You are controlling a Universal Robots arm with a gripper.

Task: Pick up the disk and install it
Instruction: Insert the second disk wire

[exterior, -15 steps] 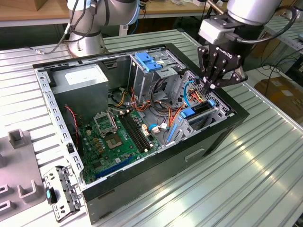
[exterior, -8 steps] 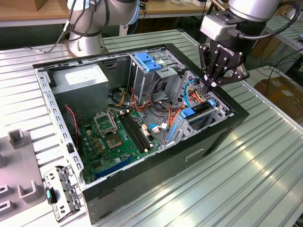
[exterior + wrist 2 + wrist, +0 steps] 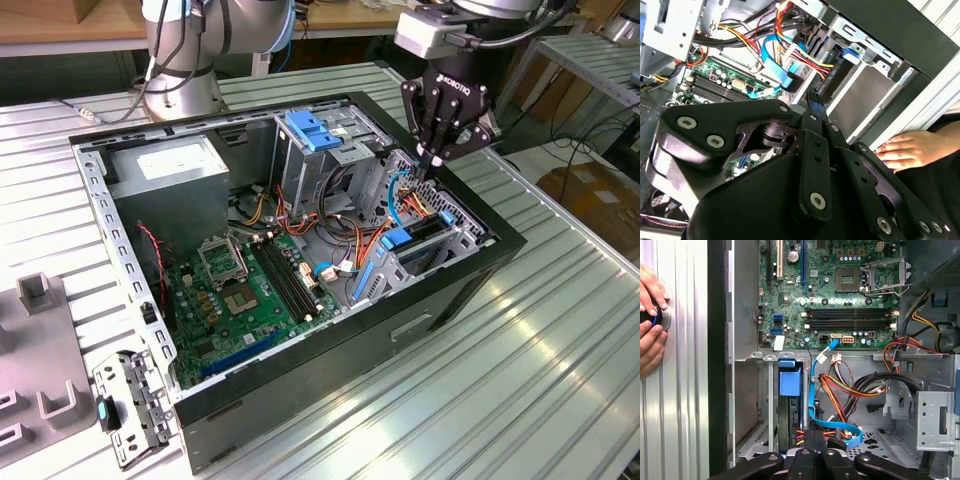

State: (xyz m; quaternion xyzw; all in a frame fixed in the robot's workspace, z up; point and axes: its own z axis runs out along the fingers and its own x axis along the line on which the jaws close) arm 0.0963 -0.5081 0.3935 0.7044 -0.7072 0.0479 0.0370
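Bare hand (image 3: 912,150) beside case, 2nd wrist.

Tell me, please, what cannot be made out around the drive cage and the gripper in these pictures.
1. Whether the disk sits in the drive cage: in the exterior view, cables and the cage walls hide the slots.
2. What the shut gripper touches: in both wrist views its own body covers the tips.
3. The round object under the hand: in the first wrist view it is cut off by the picture's edge.
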